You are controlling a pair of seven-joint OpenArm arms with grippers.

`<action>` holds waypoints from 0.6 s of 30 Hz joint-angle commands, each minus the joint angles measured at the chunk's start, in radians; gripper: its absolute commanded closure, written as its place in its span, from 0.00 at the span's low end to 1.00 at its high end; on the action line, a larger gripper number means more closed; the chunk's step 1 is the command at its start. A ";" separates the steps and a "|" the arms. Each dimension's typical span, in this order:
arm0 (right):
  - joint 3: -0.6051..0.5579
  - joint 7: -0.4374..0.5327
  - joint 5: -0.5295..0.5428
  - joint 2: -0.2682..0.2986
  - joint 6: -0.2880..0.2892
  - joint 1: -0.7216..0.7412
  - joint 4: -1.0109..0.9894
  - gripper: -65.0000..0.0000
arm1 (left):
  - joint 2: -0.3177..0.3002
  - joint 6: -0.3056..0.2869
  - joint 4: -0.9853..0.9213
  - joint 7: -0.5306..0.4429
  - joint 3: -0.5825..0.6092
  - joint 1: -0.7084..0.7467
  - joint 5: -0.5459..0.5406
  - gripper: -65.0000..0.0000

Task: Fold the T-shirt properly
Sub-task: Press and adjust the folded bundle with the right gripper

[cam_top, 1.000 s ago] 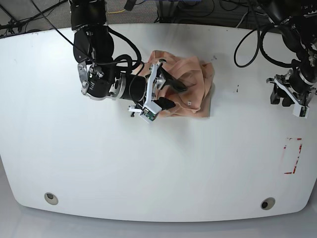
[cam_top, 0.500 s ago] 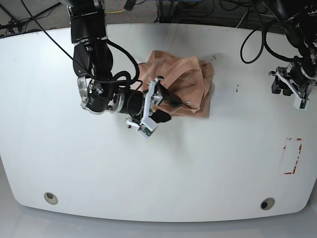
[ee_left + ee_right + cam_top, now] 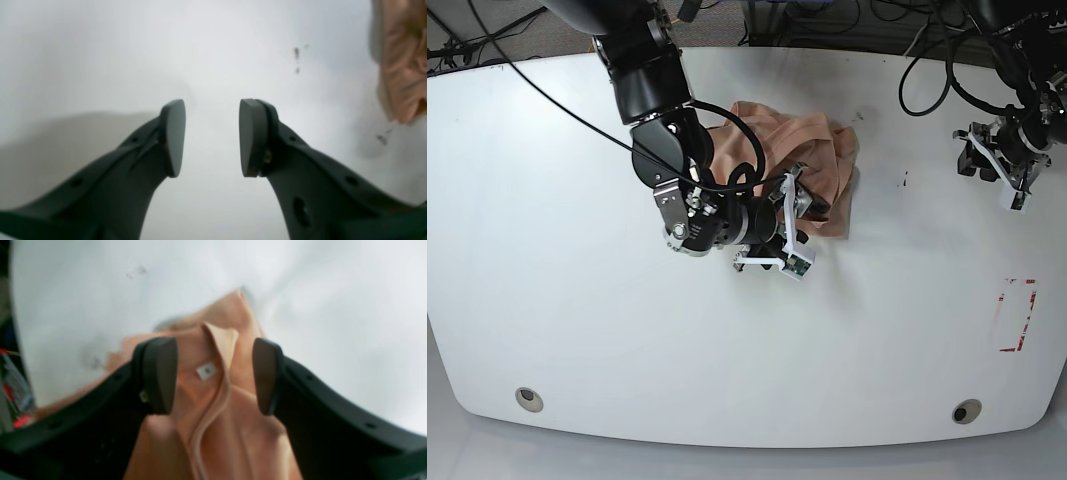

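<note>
The peach T-shirt (image 3: 802,150) lies crumpled in a heap at the back middle of the white table (image 3: 577,330). My right gripper (image 3: 812,222) is at the heap's front edge. In the right wrist view it (image 3: 213,373) is open, its fingers (image 3: 160,373) astride a fold of the T-shirt (image 3: 230,426) with a small white label (image 3: 206,370); they do not pinch the cloth. My left gripper (image 3: 980,160) is at the far right, apart from the shirt. In the left wrist view it (image 3: 211,136) is open and empty over bare table, with the shirt's edge (image 3: 400,66) at the right. No emblem shows.
A red-marked rectangle (image 3: 1017,315) is on the table at the right. Two round holes (image 3: 529,399) (image 3: 967,411) sit near the front edge. Dark cables (image 3: 927,60) hang over the back right. Small dark specks (image 3: 296,53) mark the table.
My right arm has swung to the right along the shirt's front edge, and its gripper now sits at the heap's front right. My left gripper has moved a little farther back.
</note>
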 commanded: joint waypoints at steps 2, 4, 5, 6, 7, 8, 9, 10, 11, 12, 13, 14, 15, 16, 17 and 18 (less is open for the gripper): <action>0.004 0.048 -0.082 -0.020 0.002 0.025 0.005 0.48 | -0.014 -0.001 0.018 -0.019 -0.003 0.008 -0.018 0.63; 0.004 0.069 -0.115 -0.022 0.002 0.025 0.004 0.50 | -0.014 -0.001 0.017 -0.019 -0.003 0.005 -0.018 0.63; 0.003 0.086 -0.138 -0.023 0.002 0.023 0.004 0.56 | -0.014 -0.001 0.017 -0.019 -0.002 0.005 -0.018 0.63; 0.003 0.094 -0.149 -0.023 0.002 0.020 0.004 0.63 | -0.014 -0.001 0.017 -0.019 -0.002 0.008 -0.018 0.63; 0.003 0.095 -0.158 -0.030 0.002 0.020 0.004 0.71 | -0.014 -0.001 0.018 -0.019 -0.002 0.011 -0.018 0.63; 0.003 0.095 -0.163 -0.034 0.002 0.019 0.004 0.79 | -0.013 -0.001 0.018 -0.019 -0.003 0.011 -0.018 0.63; 0.003 0.095 -0.163 -0.034 0.002 0.019 0.004 0.90 | -0.013 -0.001 0.017 -0.019 -0.005 0.011 -0.018 0.63; 0.003 0.095 -0.163 -0.034 0.002 0.017 0.004 0.97 | -0.013 -0.001 0.014 -0.019 -0.005 0.011 -0.018 0.63; 0.003 0.095 -0.163 -0.034 0.002 0.014 0.005 1.00 | -0.013 -0.001 0.012 -0.019 -0.005 0.009 -0.018 0.63; 0.003 0.095 -0.164 -0.034 0.002 0.012 0.013 1.00 | -0.013 -0.001 0.012 -0.019 -0.003 0.008 -0.018 0.63; 0.003 0.094 -0.157 -0.034 0.002 0.012 0.024 1.00 | -0.013 -0.001 0.012 -0.019 -0.002 0.006 -0.018 0.63; 0.003 0.092 -0.155 -0.034 0.002 0.009 0.045 1.00 | -0.013 -0.001 0.012 -0.019 -0.002 0.006 -0.018 0.63; 0.003 0.091 -0.155 -0.037 0.002 -0.004 0.073 1.00 | -0.013 -0.001 0.012 -0.019 -0.002 0.006 -0.018 0.63; 0.003 0.091 -0.155 -0.039 0.002 -0.020 0.103 1.00 | -0.013 -0.001 0.012 -0.019 -0.002 0.006 -0.018 0.63; 0.003 0.091 -0.155 -0.042 0.002 -0.037 0.145 1.00 | -0.013 -0.001 0.012 -0.019 -0.002 0.006 -0.018 0.63; 0.003 0.091 -0.155 -0.042 0.002 -0.044 0.171 1.00 | -0.013 -0.001 0.012 -0.019 -0.002 0.006 -0.018 0.63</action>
